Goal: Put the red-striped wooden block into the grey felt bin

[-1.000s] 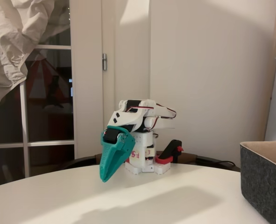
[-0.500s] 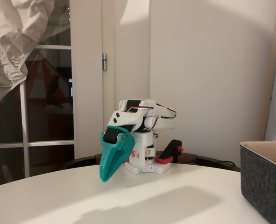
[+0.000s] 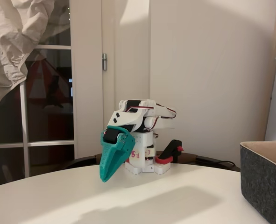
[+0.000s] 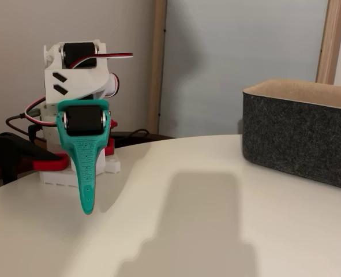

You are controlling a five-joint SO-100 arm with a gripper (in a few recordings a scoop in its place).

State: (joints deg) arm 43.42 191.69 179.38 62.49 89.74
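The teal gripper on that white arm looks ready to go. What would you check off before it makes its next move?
1. Teal gripper carrying nothing: ok, it looks shut and empty.
2. Gripper off the white round table: ok, its tip hangs just above the surface.
3. Red-striped wooden block located: not ok, I cannot find it in either fixed view.
4. Dark grey felt bin upright, top open: ok.
5. Bin empty inside: cannot tell.
6. Arm base clamped: ok, a red-and-black clamp sits beside it.

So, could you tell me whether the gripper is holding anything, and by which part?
Nothing is held: the teal two-finger gripper is shut and empty above the white table.
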